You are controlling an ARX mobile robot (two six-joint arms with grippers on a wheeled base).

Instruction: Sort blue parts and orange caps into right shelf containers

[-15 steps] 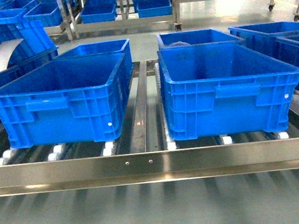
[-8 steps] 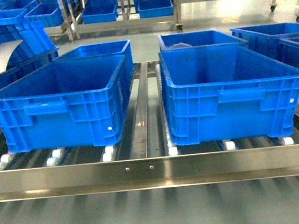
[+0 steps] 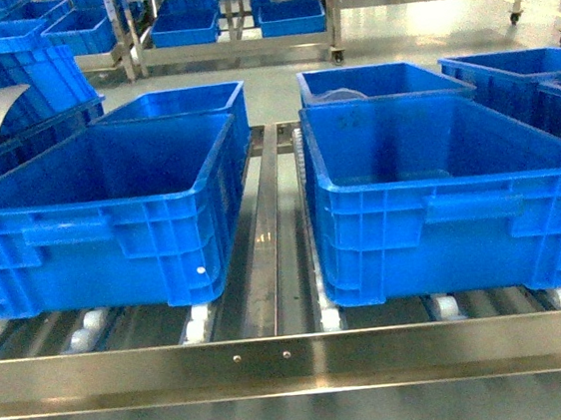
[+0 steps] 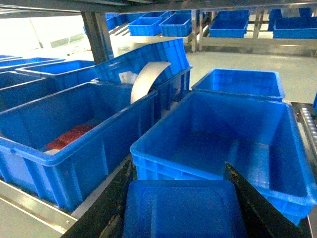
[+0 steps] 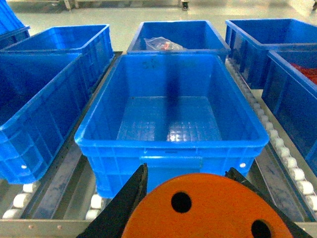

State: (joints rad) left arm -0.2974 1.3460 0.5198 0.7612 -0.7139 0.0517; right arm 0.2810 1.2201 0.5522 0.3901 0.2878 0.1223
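- Head view: neither gripper shows. Two right shelf containers, the left crate (image 3: 111,223) and the right crate (image 3: 439,193), sit side by side at the front rail (image 3: 297,364) of the right shelf, on its rollers.
- Left wrist view: the left gripper (image 4: 181,208) is closed on a blue part (image 4: 183,213) just short of the left crate's (image 4: 223,144) near rim. Risk: an early release would drop it on the rim or outside the crate.
- Right wrist view: the right gripper (image 5: 198,208) clamps an orange cap (image 5: 208,210) short of the empty right crate (image 5: 171,119). Risk: the round cap could slip or strike the wall.
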